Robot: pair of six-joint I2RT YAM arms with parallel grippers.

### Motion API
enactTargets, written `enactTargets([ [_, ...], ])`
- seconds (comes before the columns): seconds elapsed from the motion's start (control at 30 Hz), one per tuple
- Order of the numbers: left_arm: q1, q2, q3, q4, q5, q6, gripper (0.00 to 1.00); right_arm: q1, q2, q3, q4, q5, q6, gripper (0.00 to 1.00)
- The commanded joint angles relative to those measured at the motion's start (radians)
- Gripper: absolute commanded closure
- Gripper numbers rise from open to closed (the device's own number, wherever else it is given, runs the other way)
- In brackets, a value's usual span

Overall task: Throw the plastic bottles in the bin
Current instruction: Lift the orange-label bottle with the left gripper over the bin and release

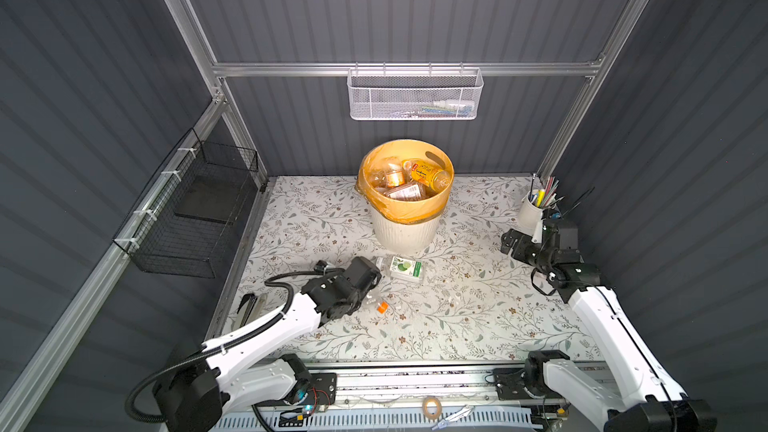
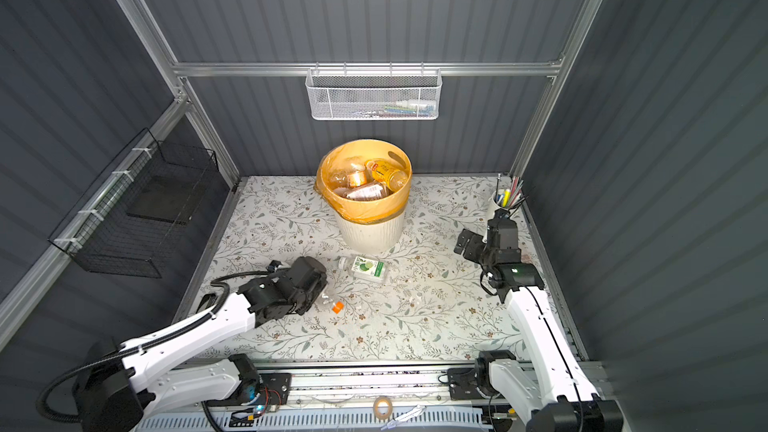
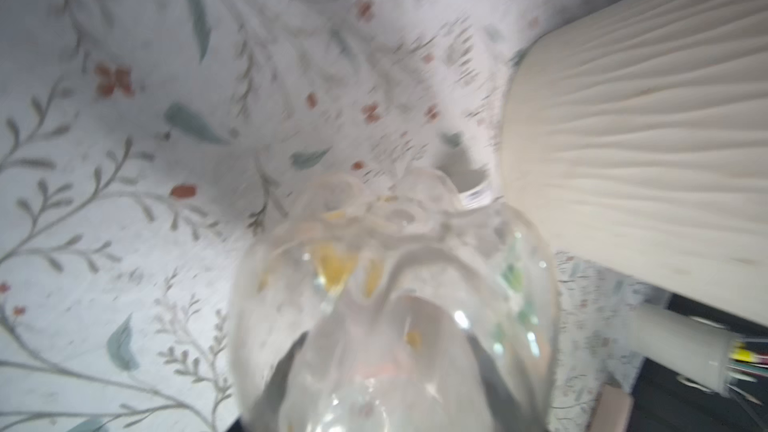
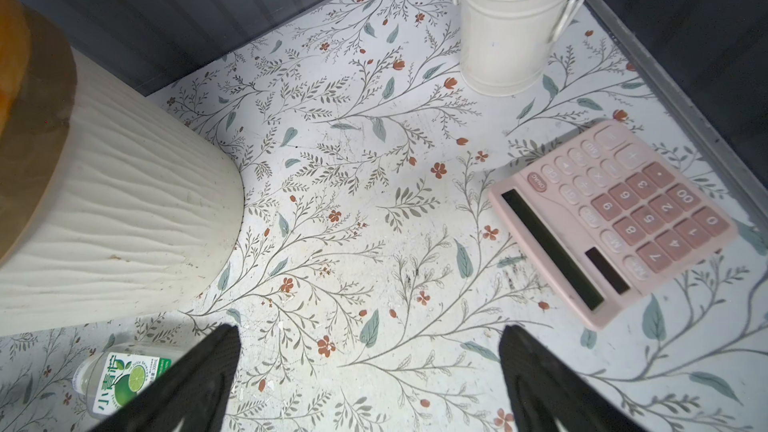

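As it is bound for the bin (image 1: 405, 230) at the rear edge, the clear orange-capped bottle (image 1: 377, 303) left of the tabletop's centre is clamped by the left gripper (image 3: 388, 342); the right gripper (image 4: 370, 334) is held wide, empty.

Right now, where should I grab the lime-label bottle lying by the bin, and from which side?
Grip the lime-label bottle across its labelled middle, coming straight down from above: it lies on its side, and the bin stands close behind.
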Motion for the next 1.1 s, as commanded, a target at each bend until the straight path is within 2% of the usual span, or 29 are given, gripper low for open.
enactTargets([
  [0.0,0.066,-0.029,0.196,-0.039,-0.145,0.350,0.49,-0.007,0.000,-0.008,0.016,-0.017,0.011,0.01],
  [0.1,0.098,0.042,0.417,-0.041,-0.169,0.628,0.48,-0.009,0.002,-0.007,0.022,-0.022,0.017,0.01],
  [0.2,0.120,0.161,0.633,-0.023,-0.121,0.843,0.46,-0.009,0.002,-0.009,0.029,-0.033,0.025,0.01],
  [0.27,0.144,0.247,0.752,0.000,-0.046,0.928,0.46,-0.010,0.000,-0.009,0.027,-0.042,0.027,0.01],
  [0.4,0.195,0.427,0.963,0.046,0.183,0.998,0.43,-0.012,-0.012,-0.010,0.023,-0.065,0.027,0.01],
  [0.47,0.204,0.538,1.092,0.000,0.281,1.028,0.35,-0.012,-0.019,-0.013,0.018,-0.066,0.027,0.01],
  [0.53,0.206,0.674,1.297,-0.150,0.344,1.052,0.19,-0.012,-0.023,-0.014,0.011,-0.066,0.024,0.01],
  [0.6,0.206,0.754,1.435,-0.281,0.316,1.051,0.05,-0.012,-0.025,-0.012,0.002,-0.065,0.022,0.01],
  [0.63,0.206,0.761,1.449,-0.305,0.286,1.051,0.01,-0.012,-0.027,-0.012,-0.002,-0.064,0.023,0.01],
  [0.67,0.206,0.740,1.425,-0.293,0.255,1.050,0.00,-0.013,-0.030,-0.015,-0.004,-0.065,0.026,0.01],
  [0.83,0.210,0.539,1.146,-0.107,0.135,1.032,0.00,-0.013,-0.040,-0.025,0.004,-0.077,0.032,0.01],
  [1.07,0.245,0.410,0.991,-0.155,0.069,1.006,0.00,-0.013,-0.029,-0.019,0.009,-0.093,0.036,0.01],
])
